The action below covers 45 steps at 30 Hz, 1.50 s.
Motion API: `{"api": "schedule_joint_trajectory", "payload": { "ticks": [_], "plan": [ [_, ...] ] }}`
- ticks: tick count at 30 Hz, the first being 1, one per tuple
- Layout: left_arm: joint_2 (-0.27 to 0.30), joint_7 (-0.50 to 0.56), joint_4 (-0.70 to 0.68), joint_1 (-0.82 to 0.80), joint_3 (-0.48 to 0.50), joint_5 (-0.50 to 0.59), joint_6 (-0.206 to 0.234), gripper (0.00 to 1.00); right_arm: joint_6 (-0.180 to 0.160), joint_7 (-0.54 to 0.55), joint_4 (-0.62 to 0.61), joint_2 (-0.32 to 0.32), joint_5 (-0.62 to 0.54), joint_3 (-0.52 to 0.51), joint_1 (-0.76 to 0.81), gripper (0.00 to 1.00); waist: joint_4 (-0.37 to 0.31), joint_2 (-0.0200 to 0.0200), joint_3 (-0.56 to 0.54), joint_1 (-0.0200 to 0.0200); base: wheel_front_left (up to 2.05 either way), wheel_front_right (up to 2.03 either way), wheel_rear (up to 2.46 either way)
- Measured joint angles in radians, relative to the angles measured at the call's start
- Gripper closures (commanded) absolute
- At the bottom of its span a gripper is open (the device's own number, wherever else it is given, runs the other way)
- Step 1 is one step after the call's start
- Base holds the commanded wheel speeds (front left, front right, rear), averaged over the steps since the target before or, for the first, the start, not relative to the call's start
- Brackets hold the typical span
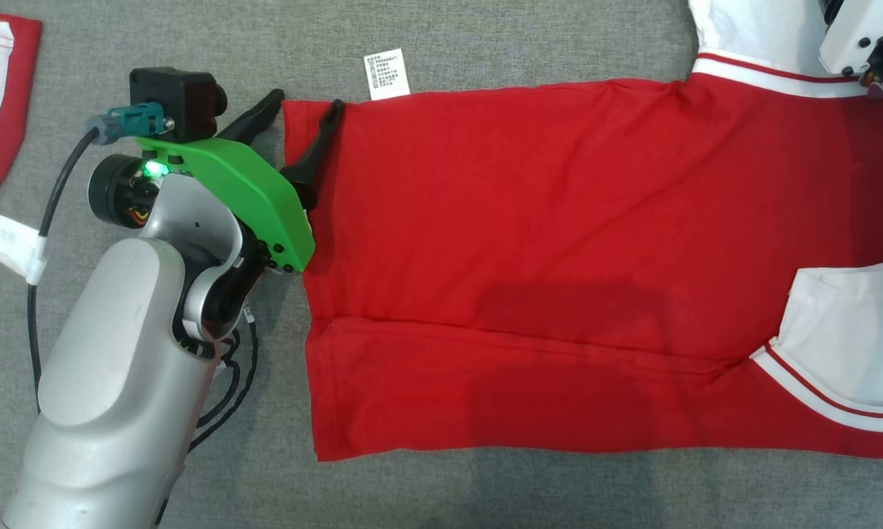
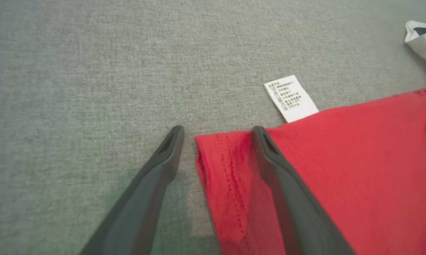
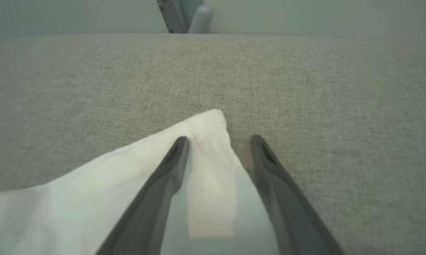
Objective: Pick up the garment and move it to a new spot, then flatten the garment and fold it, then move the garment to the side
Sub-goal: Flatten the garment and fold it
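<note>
We see the red garment [image 1: 522, 220] lying flat on the grey counter [image 1: 485, 485]. Our left end effector [image 1: 305, 101] stands open astride its hem corner [image 2: 220, 159], our right end effector [image 3: 218, 138] open astride a white sleeve tip [image 3: 206, 124], likely so both can pinch that edge for folding.

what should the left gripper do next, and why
Probably close the left gripper on the hem corner of the garment. Its jaws are open and straddle that corner, one finger over the red fabric, the other over the grey surface. The right gripper is likewise open around the white sleeve tip, so both look placed to pinch and lift.
</note>
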Motion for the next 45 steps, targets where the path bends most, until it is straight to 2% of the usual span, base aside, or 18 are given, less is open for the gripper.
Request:
{"api": "schedule_joint_trajectory", "payload": {
  "ticks": [1, 2, 3, 4, 6, 8, 9, 10, 19, 27, 36, 42, 45],
  "plan": [
    [0.0, 0.004, 0.002, 0.0, -0.003, -0.001, -0.003, 0.0, 0.0, -0.004, 0.006, 0.0, 0.005, 0.007, -0.003, 0.11, -0.001, 0.0, -0.001, 0.0, 0.0, 0.0, 0.0],
    [0.001, 0.007, 0.002, -0.001, -0.01, -0.004, -0.009, 0.0, 0.0, -0.008, 0.011, -0.001, 0.011, 0.014, -0.006, 0.23, -0.002, 0.0, -0.003, 0.0, 0.0, 0.0, 0.0],
    [0.001, 0.014, 0.002, -0.002, -0.012, -0.008, -0.014, 0.0, 0.0, -0.009, 0.016, -0.001, 0.019, 0.021, -0.008, 0.44, -0.003, 0.0, -0.005, 0.0, 0.0, 0.0, 0.0],
    [0.001, 0.017, 0.002, -0.001, -0.015, -0.012, -0.016, 0.0, 0.0, -0.009, 0.02, 0.0, 0.025, 0.029, -0.011, 0.49, -0.003, 0.0, -0.007, 0.0, 0.0, 0.0, 0.0],
    [0.001, 0.025, 0.0, -0.001, -0.023, -0.021, -0.022, 0.38, 0.0, -0.01, 0.028, -0.001, 0.035, 0.044, -0.014, 0.55, -0.005, 0.0, -0.011, 0.0, 0.0, 0.0, 0.0],
    [0.0, 0.034, 0.0, 0.002, -0.034, -0.026, -0.03, 0.65, 0.0, -0.014, 0.039, -0.005, 0.049, 0.055, -0.014, 0.64, -0.005, 0.0, -0.018, 0.0, 0.0, 0.0, 0.0],
    [0.0, 0.037, -0.001, 0.006, -0.039, -0.03, -0.032, 0.87, 0.0, -0.015, 0.043, -0.007, 0.057, 0.064, -0.014, 0.8, -0.006, 0.0, -0.022, 0.0, 0.0, 0.0, 0.0],
    [0.0, 0.039, -0.002, 0.01, -0.042, -0.033, -0.032, 1.0, 0.0, -0.021, 0.046, -0.007, 0.065, 0.068, -0.014, 1.0, -0.006, 0.0, -0.027, 0.0, 0.0, 0.0, 0.0],
    [0.006, 0.012, 0.015, 0.042, -0.04, -0.04, -0.039, 1.0, 0.0, -0.104, 0.05, -0.018, 0.137, 0.12, 0.007, 1.0, -0.019, 0.0, -0.08, 0.0001, 0.0, 0.0, 0.0],
    [0.023, -0.015, 0.016, 0.111, -0.042, -0.045, -0.04, 1.0, 0.0, -0.198, -0.052, -0.088, 0.239, 0.155, 0.133, 1.0, -0.036, 0.0, -0.164, 0.0, 0.0, 0.0, 0.0],
    [0.073, -0.068, -0.061, 0.253, -0.048, -0.042, -0.041, 1.0, 0.0, -0.252, -0.305, -0.155, 0.336, 0.163, 0.419, 1.0, -0.071, 0.0, -0.283, 0.0, 0.0, 0.0, 0.0],
    [0.118, -0.109, -0.152, 0.411, -0.05, -0.041, -0.03, 1.0, 0.0, -0.274, -0.473, -0.153, 0.365, 0.082, 0.68, 1.0, -0.104, 0.0, -0.357, 0.0, 0.0, 0.0, 0.0],
    [0.125, -0.143, -0.183, 0.483, -0.045, -0.043, -0.018, 1.0, 0.0, -0.281, -0.538, -0.123, 0.362, 0.026, 0.822, 1.0, -0.12, 0.0, -0.387, 0.0, 0.0, 0.0, 0.0]
  ]
}}
